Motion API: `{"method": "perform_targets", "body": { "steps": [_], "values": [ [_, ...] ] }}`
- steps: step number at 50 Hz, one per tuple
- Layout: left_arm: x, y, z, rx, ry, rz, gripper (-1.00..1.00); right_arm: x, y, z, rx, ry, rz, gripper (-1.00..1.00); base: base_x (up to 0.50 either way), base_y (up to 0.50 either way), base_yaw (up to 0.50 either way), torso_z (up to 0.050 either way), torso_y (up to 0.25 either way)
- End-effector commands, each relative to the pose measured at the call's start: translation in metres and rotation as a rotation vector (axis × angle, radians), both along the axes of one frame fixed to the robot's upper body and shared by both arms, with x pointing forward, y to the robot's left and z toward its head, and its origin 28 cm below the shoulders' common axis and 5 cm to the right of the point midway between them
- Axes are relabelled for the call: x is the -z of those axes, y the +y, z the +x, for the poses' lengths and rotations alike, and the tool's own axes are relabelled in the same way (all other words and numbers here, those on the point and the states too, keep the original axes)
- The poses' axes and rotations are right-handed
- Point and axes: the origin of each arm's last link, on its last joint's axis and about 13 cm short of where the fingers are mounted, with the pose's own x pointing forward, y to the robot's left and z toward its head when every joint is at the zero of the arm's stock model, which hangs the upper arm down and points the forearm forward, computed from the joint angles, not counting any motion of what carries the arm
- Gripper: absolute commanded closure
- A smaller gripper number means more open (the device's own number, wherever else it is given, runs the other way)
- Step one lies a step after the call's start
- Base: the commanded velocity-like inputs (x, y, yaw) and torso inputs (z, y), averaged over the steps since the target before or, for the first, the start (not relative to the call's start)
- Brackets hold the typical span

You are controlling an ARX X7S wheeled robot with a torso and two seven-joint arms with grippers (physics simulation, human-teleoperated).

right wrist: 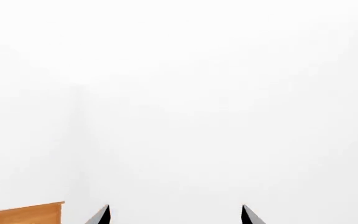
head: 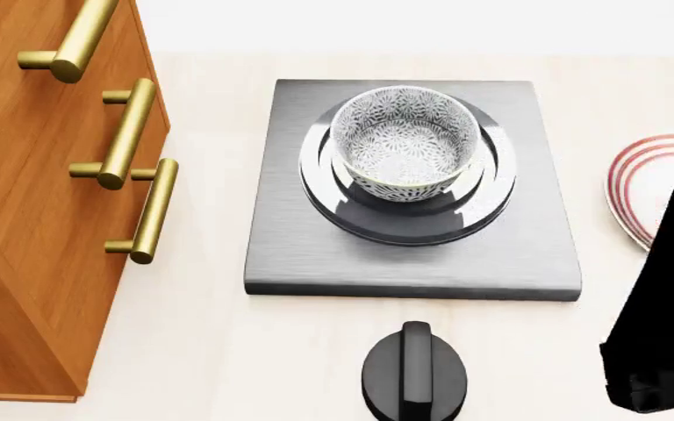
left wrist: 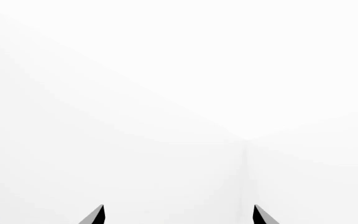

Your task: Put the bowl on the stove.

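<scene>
Head view shows the bowl (head: 406, 142) standing upright on the stove (head: 412, 259) burner (centered). Both wrist views show the left gripper (left wrist: 179, 215) and right gripper (right wrist: 175, 215) spread apart, holding nothing.

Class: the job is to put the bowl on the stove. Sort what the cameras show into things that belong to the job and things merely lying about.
Belonging to the job:
- bowl, sitting on the burner
- stove
- right claw, open, holding nothing

Just lying about:
- black knob
- red-ringed plate
- wooden drawer cabinet

Open tabletop (head: 197, 351) between wooden cabinet (head: 32, 219) and knob (head: 414, 373).
</scene>
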Motion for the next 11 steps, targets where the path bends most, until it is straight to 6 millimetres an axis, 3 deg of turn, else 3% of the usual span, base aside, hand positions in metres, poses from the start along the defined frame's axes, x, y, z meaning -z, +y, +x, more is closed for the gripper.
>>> {"method": "perform_targets", "body": {
  "steps": [1,4,11],
  "values": [
    [0.000,0.003,0.000,-0.029,-0.018,0.003,-1.00,-0.019,-0.010,-0.044,0.049,-0.310,0.075,-1.00,0.00,0.00,0.00,0.000,0.000],
    [-0.001,0.003,-0.001,-0.030,-0.020,0.001,-1.00,-0.036,-0.010,-0.058,0.006,-0.488,0.147,-1.00,0.00,0.00,0.00,0.000,0.000],
    [-0.001,0.004,-0.001,-0.035,-0.024,0.000,-1.00,-0.052,-0.013,-0.087,-0.102,-0.747,0.307,-1.00,0.00,0.00,0.00,0.000,0.000]
  ]
}}
